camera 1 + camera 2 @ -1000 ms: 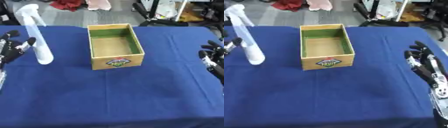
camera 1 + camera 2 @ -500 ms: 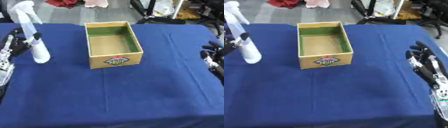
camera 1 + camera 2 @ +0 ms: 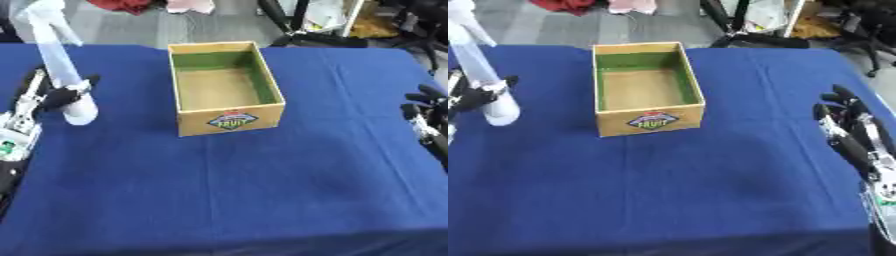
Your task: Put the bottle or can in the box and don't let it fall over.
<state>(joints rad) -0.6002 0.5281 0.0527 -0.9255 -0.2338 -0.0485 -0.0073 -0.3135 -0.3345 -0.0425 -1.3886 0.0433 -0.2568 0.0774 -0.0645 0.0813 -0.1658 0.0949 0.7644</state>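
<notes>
At the frame's left, the left hand (image 3: pixel 51 97) curls around the upright white spray bottle (image 3: pixel 63 67), left of the box (image 3: pixel 226 87); the right hand (image 3: pixel 852 134) rests open at right.

A table draped in deep blue cloth (image 3: pixel 262 185) fills most of the view; beyond its far edge, at about 11 o'clock, lie a crumpled red cloth (image 3: pixel 127 5) and a pale pink cloth (image 3: pixel 190 5); dark metal stands (image 3: pixel 302 30) at 1 o'clock.

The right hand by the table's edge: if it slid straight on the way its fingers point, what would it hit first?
Probably nothing on the table: the right hand points away over bare blue cloth, well right of the cardboard box. Depth is unclear.
</notes>
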